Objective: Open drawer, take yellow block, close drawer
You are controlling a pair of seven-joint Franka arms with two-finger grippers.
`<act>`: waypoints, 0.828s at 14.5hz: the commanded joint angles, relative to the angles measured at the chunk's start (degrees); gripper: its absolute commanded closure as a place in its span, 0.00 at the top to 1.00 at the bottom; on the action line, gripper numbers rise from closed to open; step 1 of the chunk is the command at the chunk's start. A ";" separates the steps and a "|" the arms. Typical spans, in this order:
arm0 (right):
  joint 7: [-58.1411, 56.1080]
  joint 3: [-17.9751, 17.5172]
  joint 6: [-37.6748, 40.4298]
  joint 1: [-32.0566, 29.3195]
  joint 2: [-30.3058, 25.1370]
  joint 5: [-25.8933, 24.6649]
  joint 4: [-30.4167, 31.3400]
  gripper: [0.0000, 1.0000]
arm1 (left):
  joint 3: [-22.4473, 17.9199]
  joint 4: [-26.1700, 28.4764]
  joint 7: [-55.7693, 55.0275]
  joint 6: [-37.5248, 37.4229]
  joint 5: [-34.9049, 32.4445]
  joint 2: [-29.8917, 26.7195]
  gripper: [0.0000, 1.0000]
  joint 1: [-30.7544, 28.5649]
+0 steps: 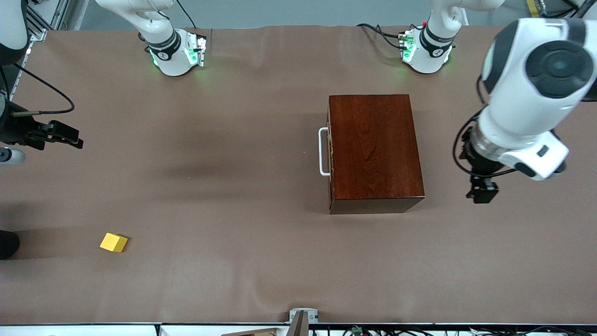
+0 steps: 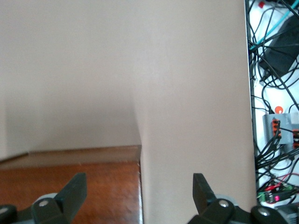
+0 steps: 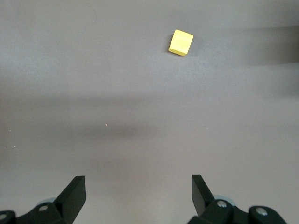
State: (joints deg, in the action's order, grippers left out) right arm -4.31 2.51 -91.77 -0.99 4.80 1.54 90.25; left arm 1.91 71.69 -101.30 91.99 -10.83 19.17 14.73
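Starting at the right arm's end of the table, you have the right gripper (image 3: pixel 138 196) up over bare table (image 1: pixel 242 280), fingers spread wide and holding nothing; the block (image 1: pixel 113 242) lies on the cloth at about 5 o'clock from it in the front view, nearer the camera and well apart from the box (image 1: pixel 375 151); the right wrist view shows the block (image 3: pixel 181 42) lying loose. At mid-table the box has its drawer (image 1: pixel 330 154) pushed in, with the handle (image 1: pixel 322 152) at 9 o'clock on the box. The left gripper (image 2: pixel 138 196) hangs over the table at 3 o'clock from the box, fingers wide apart and empty, clear of the box's edge (image 2: pixel 70 186).
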 commanded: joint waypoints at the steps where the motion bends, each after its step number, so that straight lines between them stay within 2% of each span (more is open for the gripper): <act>1: -0.17 -0.13 -0.51 0.02 -1.55 -0.84 1.34 1.00 | 11.49 9.67 9.34 1.17 0.63 -7.38 1.00 -12.48; 2: -0.08 -0.13 -0.51 0.02 -1.55 -0.84 1.34 1.00 | 12.66 11.27 11.89 2.04 0.72 -8.87 1.00 -14.18; 4: -0.17 -0.13 -0.51 0.11 -1.55 -0.84 1.34 1.00 | 12.50 14.08 18.47 2.49 1.07 -11.69 1.00 -14.37; 8: -0.17 -0.13 -0.51 0.02 -1.55 -0.84 1.34 1.00 | 6.72 21.99 34.72 5.92 6.25 -19.33 1.00 -13.06; 10: -0.17 -0.13 -0.51 0.02 -1.55 -0.84 1.34 1.00 | 4.08 23.75 44.92 5.66 7.83 -21.18 1.00 -11.66; 12: -0.17 -0.13 -0.43 0.02 -1.55 -0.84 1.34 1.00 | 3.97 24.03 54.58 4.52 8.54 -21.72 1.00 -11.83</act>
State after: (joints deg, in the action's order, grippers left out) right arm -4.31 2.50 -91.79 -0.99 4.80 1.54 90.26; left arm 6.83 92.62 -54.69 95.91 -3.72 -0.02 2.06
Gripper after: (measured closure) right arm 0.000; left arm 0.000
